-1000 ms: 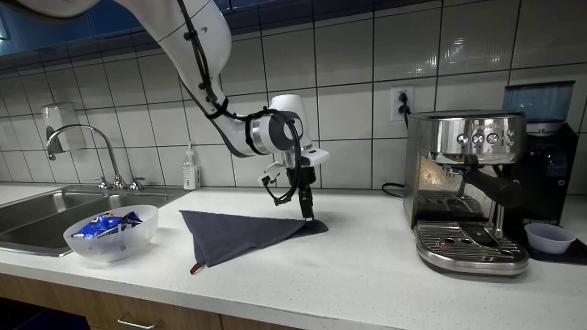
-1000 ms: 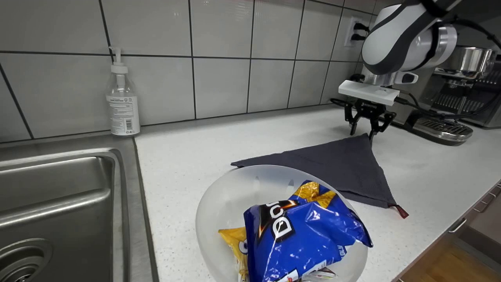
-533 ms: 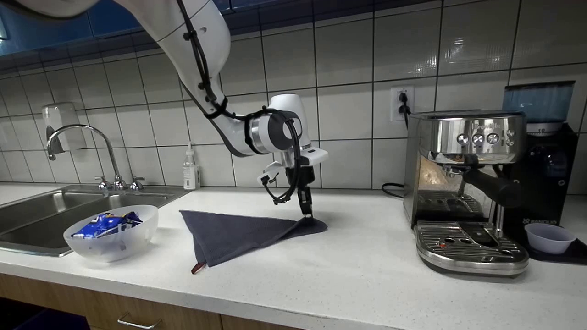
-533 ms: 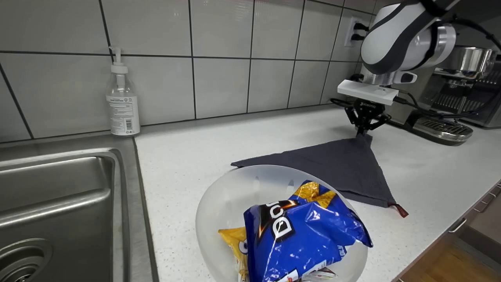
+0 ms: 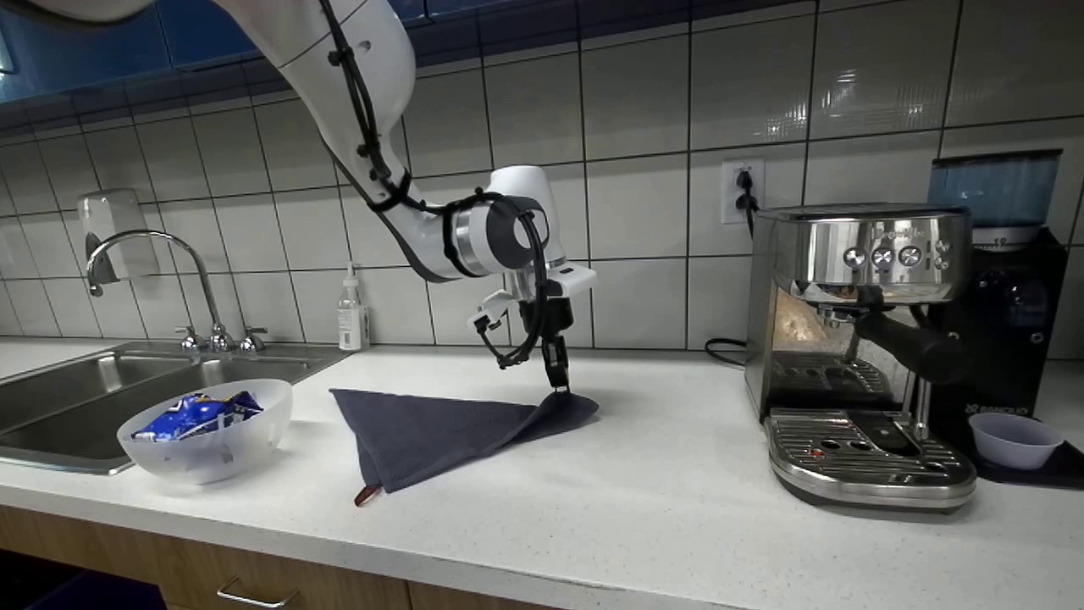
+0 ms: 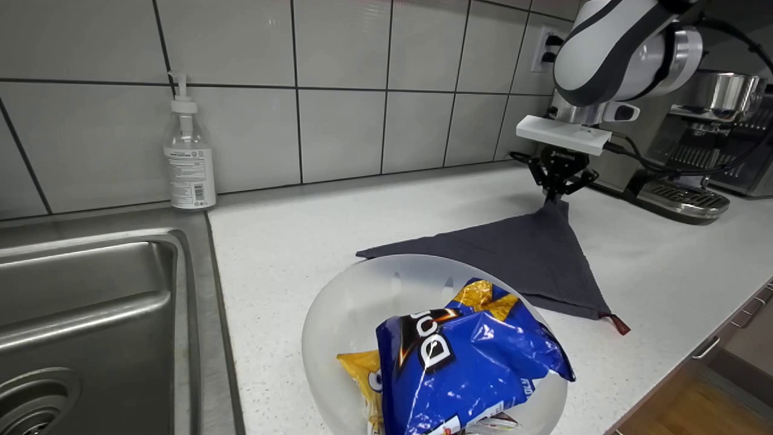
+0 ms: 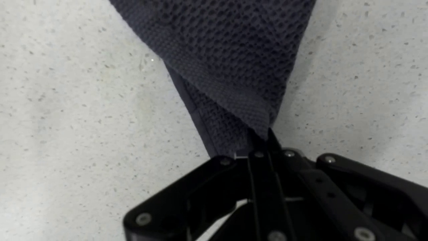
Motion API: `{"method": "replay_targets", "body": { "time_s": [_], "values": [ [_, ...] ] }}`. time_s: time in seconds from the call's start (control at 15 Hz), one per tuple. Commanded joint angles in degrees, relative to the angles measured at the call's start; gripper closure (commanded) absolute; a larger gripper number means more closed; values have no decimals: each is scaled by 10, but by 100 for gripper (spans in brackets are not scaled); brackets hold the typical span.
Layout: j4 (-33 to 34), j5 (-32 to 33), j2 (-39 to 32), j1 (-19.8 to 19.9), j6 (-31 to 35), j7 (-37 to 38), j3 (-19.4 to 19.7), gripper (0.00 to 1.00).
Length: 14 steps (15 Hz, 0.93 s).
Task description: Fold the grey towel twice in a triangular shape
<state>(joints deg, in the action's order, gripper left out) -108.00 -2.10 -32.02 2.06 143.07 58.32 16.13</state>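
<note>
The grey towel [image 5: 449, 432] lies on the counter, folded over into a rough triangle, with a red-brown loop at its near corner. My gripper [image 5: 557, 390] points down at the towel's end on the coffee machine side. In the wrist view the fingertips of the gripper [image 7: 264, 135] are pressed together on the upper layer of the towel [image 7: 240, 50], pinching it to a point. A lower layer stays flat and sticks out beneath that pinch. An exterior view also has the pinched towel [image 6: 531, 254] rising slightly under the gripper [image 6: 551, 198].
A frosted bowl [image 5: 275, 424] holding blue snack bags [image 6: 465, 362] stands between the towel and the sink [image 5: 110, 385]. A steel coffee machine [image 5: 864, 254] is on the opposite side. A soap bottle [image 5: 351, 318] stands by the tiled wall.
The jaws have come together on the towel's upper layer. My gripper has since risen a little and shifted toward the sink, drawing the pinched cloth up.
</note>
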Motion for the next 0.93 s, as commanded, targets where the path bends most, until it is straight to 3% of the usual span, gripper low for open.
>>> {"method": "replay_targets", "body": {
  "time_s": [0.0,0.87],
  "values": [
    [-33,7,42,-10,-3,6,-1,99],
    [-117,25,134,-48,9,6,-18,99]
  ]
}}
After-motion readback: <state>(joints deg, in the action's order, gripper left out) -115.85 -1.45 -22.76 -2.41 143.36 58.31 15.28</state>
